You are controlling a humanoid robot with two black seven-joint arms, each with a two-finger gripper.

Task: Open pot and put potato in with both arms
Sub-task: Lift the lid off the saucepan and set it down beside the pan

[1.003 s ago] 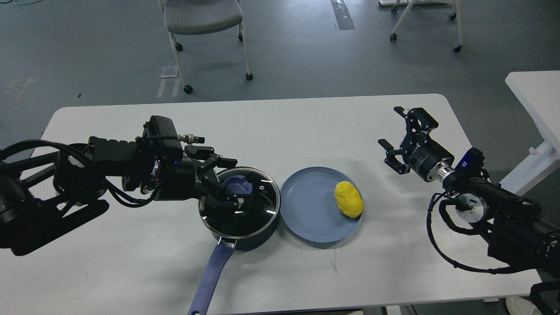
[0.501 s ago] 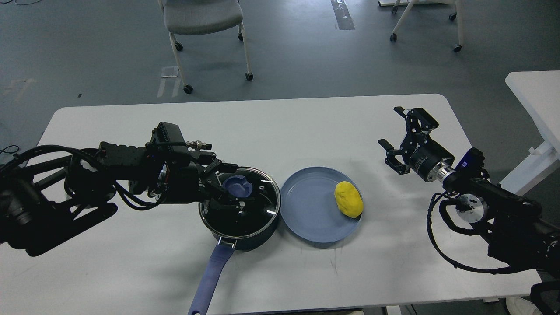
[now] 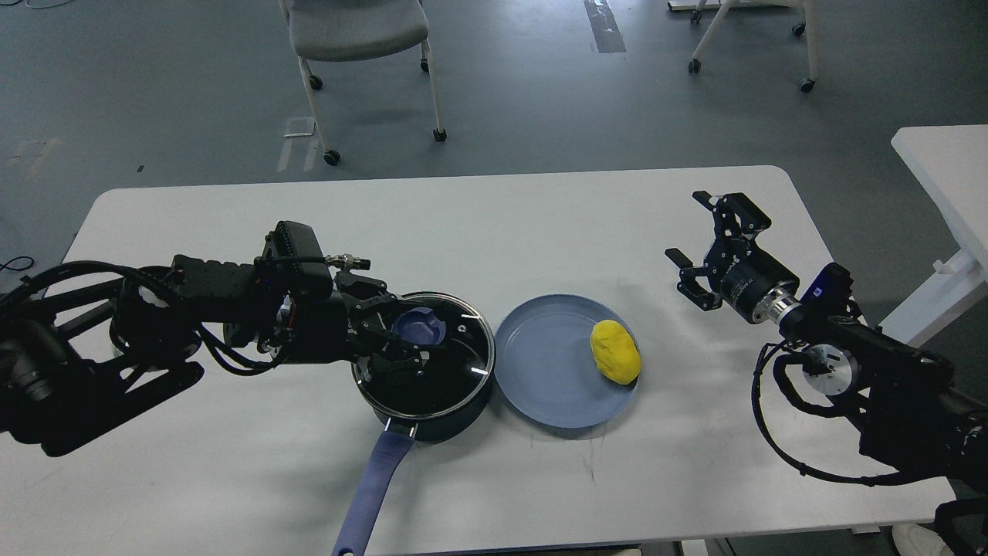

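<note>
The pot sits left of centre on the white table, lid on, its long handle pointing back toward me, and it touches or nearly touches the blue plate on its right, where the potato lies near the far right rim. I have my left gripper low over the lid with its fingers straddling the blue knob, one on the far side and one on the near side; they stand apart, and I cannot tell whether either pad touches the knob yet. To do this step well I judge that I should centre the knob between the pads, close squarely on it, then lift straight up so the steel rim clears the pot wall without dragging the pot into the plate, and carry the lid off to the left where there is room. My right gripper hangs above the table well to the right of the plate, fingers spread wide and holding nothing, ready for the potato once the pot is open. Against the frame half a second ago, my left arm has eased slightly lower and its fingers sit closer about the knob; a second ago it was farther left and higher. The right gripper, pot, plate and potato have hardly shifted.
</note>
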